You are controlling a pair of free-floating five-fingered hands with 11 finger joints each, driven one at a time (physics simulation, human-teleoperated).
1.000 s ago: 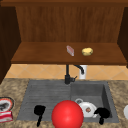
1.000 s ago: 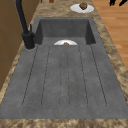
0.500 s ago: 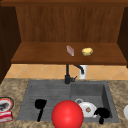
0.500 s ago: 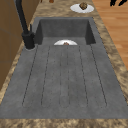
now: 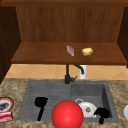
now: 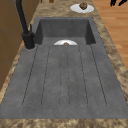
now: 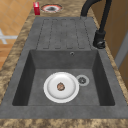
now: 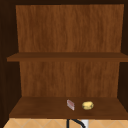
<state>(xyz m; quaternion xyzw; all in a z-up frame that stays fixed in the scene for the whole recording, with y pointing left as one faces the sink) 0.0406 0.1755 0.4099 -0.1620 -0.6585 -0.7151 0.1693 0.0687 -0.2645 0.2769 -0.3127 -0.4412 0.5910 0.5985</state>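
The wooden cabinet (image 8: 67,32) fills the wall above the sink, and on its lowest shelf (image 5: 45,53) a small pink block (image 5: 70,50) stands just left of a yellow lump (image 5: 87,51). Below it, the grey sink (image 7: 62,32) has a ribbed drainboard (image 6: 65,77) on the left and a deep basin (image 7: 37,75) on the right, with the black tap (image 5: 68,73) at the far edge between them. A red ball (image 5: 67,114) sits at the near edge, in the middle of the front view. In the basin lies a white plate (image 7: 61,86) with a small brown morsel (image 7: 60,86) at its centre, just beside the drain (image 7: 82,80). Another white plate (image 6: 82,8) with a brown item on it rests on the counter to the right of the basin. On the left counter lie a round dish (image 7: 51,8) and a red box (image 7: 36,8).

The left hand (image 5: 40,103) hangs over the drainboard, fingers pointing down and relaxed, holding nothing. The right hand (image 5: 102,113) hovers at the basin's near right, just beside the plate; whether its fingers are curled I cannot tell.
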